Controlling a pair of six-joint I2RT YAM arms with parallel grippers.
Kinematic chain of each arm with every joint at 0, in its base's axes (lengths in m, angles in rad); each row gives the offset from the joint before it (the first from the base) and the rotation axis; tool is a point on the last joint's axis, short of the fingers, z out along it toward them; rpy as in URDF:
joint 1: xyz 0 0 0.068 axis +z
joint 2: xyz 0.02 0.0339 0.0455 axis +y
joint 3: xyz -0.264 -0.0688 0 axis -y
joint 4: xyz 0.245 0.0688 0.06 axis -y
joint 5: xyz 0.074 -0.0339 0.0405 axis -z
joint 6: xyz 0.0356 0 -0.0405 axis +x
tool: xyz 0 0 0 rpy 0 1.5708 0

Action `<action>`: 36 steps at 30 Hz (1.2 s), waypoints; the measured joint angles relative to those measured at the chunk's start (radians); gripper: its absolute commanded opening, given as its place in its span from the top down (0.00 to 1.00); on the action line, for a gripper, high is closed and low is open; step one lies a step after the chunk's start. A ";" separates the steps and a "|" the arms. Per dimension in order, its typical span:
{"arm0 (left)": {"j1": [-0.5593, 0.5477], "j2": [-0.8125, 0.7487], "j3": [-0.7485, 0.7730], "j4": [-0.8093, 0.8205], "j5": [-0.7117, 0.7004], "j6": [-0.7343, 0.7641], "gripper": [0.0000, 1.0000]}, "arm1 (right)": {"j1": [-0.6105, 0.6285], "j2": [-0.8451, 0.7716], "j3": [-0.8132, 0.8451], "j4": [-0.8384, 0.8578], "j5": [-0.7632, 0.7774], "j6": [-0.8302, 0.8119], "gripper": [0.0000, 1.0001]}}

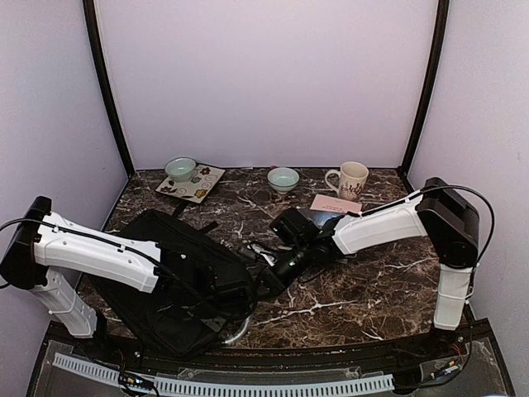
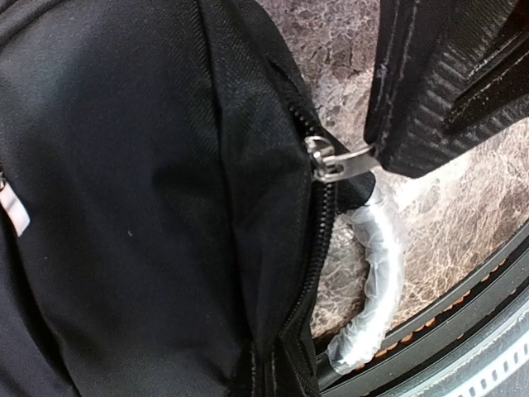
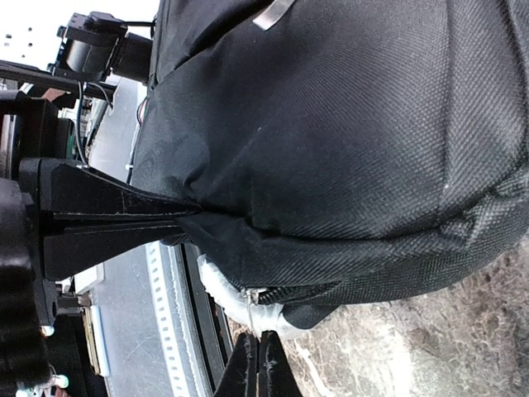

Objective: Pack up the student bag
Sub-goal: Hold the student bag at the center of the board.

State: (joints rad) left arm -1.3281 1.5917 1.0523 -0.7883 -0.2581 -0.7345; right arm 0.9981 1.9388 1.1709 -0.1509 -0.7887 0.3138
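Observation:
The student bag point(image 1: 169, 269), black fabric, lies flat on the left half of the marble table, and its grey-white handle point(image 2: 376, 273) curves out near the front edge. Low on the bag's near side my left gripper point(image 3: 178, 217) is shut, pinching a fold of fabric beside the zipper. From the right, my right gripper point(image 3: 260, 343) is shut on the thin metal zipper pull point(image 2: 335, 161) at the bag's corner. In the left wrist view the right fingers point(image 2: 430, 83) show at the top right. The zipper point(image 2: 318, 223) is closed below the pull.
At the back stand a patterned plate point(image 1: 198, 186) bearing a pale green bowl point(image 1: 180, 169), a second bowl point(image 1: 283, 178) and a mug point(image 1: 350, 179). A pink card point(image 1: 335, 203) lies by the right arm. The table's front edge and a slotted rail point(image 1: 248, 385) run just past the handle.

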 measured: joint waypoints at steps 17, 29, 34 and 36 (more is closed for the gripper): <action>0.167 -0.107 0.079 -0.028 0.177 0.026 1.00 | -0.021 -0.021 -0.029 0.115 -0.023 0.052 1.00; 0.217 -0.010 0.179 -0.016 0.244 0.075 1.00 | -0.039 -0.076 -0.051 0.110 -0.020 0.138 1.00; 0.220 -0.008 0.179 0.039 0.257 0.100 1.00 | -0.071 -0.103 -0.084 0.129 -0.041 0.182 1.00; 0.220 0.001 0.187 0.042 0.262 0.107 1.00 | -0.076 -0.105 -0.093 0.140 -0.053 0.200 1.00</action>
State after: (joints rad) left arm -1.1080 1.5925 1.2388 -0.7464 0.0044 -0.6277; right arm 0.9226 1.8343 1.0775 -0.0113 -0.8413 0.5137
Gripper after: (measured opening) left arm 0.016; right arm 0.006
